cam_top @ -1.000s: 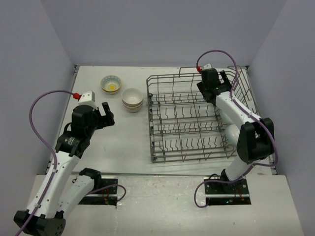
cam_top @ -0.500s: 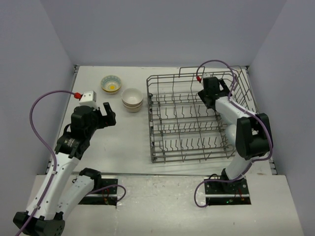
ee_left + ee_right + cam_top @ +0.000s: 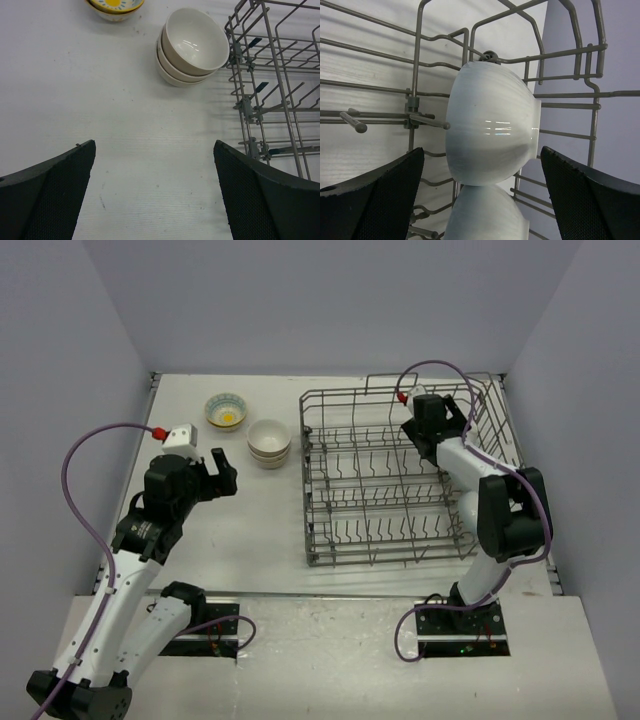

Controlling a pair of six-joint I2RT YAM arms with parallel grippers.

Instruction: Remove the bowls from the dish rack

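Observation:
The grey wire dish rack stands on the right of the table. My right gripper is open inside the rack's far right corner, its jaws either side of two white bowls standing on edge among the tines; the arm hides them in the top view. A stack of beige bowls and a patterned bowl with a yellow inside sit on the table left of the rack. My left gripper is open and empty above the table, short of the beige stack.
The rack's left wall is close to the right of the left gripper. The table's walls close in at the back and sides.
My right gripper has moved slightly lower in the rack's far right corner. The left arm has barely moved.

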